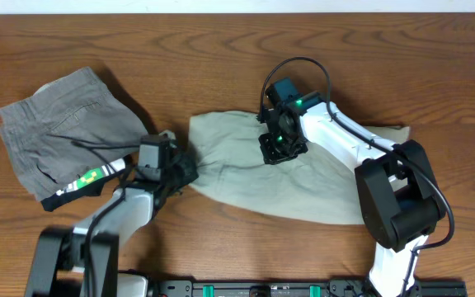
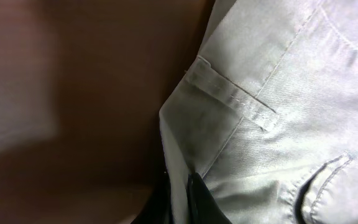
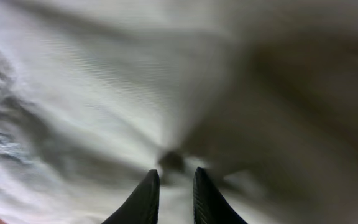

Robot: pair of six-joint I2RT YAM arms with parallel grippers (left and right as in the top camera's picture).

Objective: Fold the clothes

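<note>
The clothes point(image 1: 328, 186) are a pale khaki-green garment lying wrinkled across the middle of the table. My left gripper point(image 1: 185, 170) is at its left edge. In the left wrist view the jaws point(image 2: 179, 186) are shut on the garment's edge point(image 2: 278, 93), near a belt loop and seams. My right gripper point(image 1: 280, 149) points down onto the upper middle of the garment. In the right wrist view its fingers point(image 3: 174, 177) are part open, with a pucker of cloth point(image 3: 104, 93) at their tips and creases radiating from it.
A darker grey pair of shorts point(image 1: 64, 124) with a black waistband lies at the far left, beside the left arm. The wooden table point(image 1: 221, 49) shows bare along the back. The right arm's base stands at the front right point(image 1: 398, 206).
</note>
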